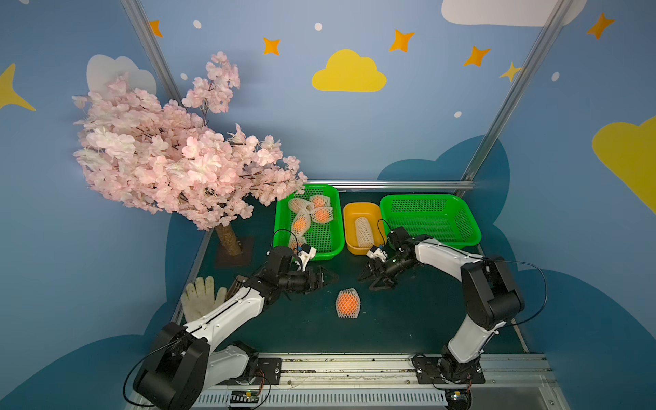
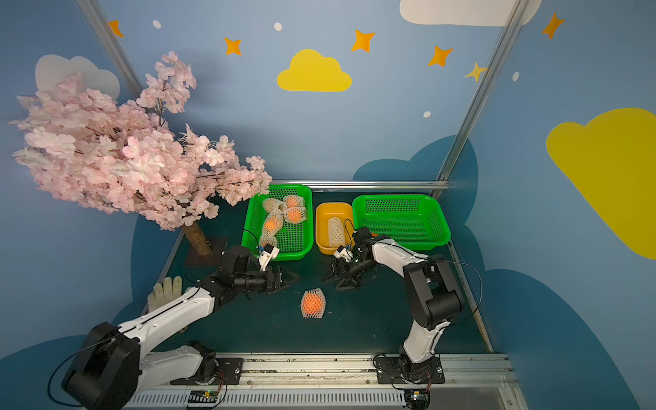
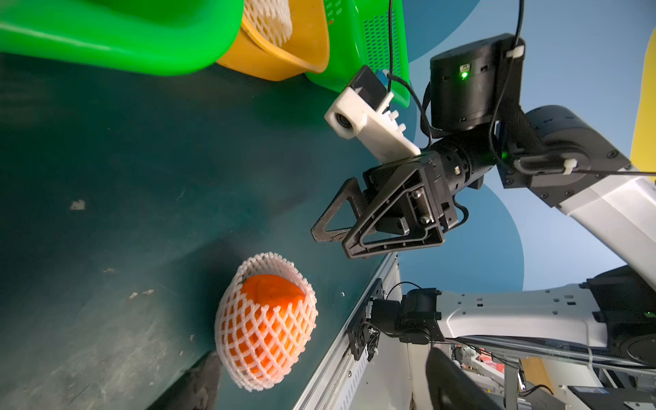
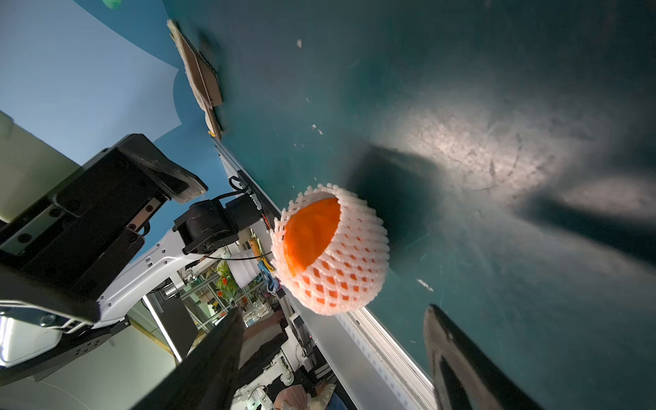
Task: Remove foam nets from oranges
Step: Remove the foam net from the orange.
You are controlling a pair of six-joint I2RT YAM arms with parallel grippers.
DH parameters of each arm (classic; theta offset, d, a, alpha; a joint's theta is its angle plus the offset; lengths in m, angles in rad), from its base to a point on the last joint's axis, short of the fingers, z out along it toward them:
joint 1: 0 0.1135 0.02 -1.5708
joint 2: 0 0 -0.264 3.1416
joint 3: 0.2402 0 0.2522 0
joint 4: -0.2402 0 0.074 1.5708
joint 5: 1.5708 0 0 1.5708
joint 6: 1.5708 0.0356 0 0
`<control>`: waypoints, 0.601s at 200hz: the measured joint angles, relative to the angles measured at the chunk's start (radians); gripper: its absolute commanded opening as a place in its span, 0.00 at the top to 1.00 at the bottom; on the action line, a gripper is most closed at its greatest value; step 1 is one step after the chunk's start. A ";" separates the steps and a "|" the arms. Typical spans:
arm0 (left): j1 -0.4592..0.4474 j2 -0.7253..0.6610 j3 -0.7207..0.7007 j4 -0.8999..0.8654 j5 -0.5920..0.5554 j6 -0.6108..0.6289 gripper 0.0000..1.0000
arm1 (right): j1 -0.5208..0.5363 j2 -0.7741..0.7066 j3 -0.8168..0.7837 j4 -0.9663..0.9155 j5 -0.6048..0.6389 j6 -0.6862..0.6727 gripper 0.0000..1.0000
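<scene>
One orange in a white foam net [image 1: 348, 302] [image 2: 312, 302] lies on the dark table mat between my two arms. The net's open end shows bare orange skin in the left wrist view [image 3: 266, 323] and the right wrist view [image 4: 330, 248]. My left gripper [image 1: 327, 278] [image 3: 323, 355] hovers open just left of and behind the orange, holding nothing. My right gripper [image 1: 367, 283] [image 4: 333, 309] hovers open just right of and behind it, also holding nothing. Several more netted oranges [image 1: 309, 216] lie in the left green basket [image 1: 284, 227]. One foam net [image 1: 364, 232] without fruit lies in the yellow-orange tub [image 1: 349, 216].
A second green basket [image 1: 431, 220] stands at the back right next to the tub. A pink blossom tree [image 1: 177, 159] with its trunk [image 1: 229, 238] stands at the back left. A white knitted glove [image 1: 200, 296] lies at the left edge. A metal rail [image 1: 355, 362] runs along the front.
</scene>
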 measured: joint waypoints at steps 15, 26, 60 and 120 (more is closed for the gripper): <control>0.000 0.014 0.000 0.012 0.021 0.031 0.13 | 0.008 0.006 0.000 0.003 -0.002 -0.005 0.22; 0.000 0.026 0.000 0.021 0.037 0.053 0.13 | 0.011 0.011 0.002 0.002 -0.004 -0.011 0.23; -0.003 0.080 0.000 0.048 0.081 0.100 0.17 | 0.032 0.018 0.012 -0.001 -0.017 -0.052 0.24; -0.041 0.144 0.000 0.069 0.093 0.145 0.20 | 0.100 0.022 0.019 -0.014 0.002 -0.108 0.31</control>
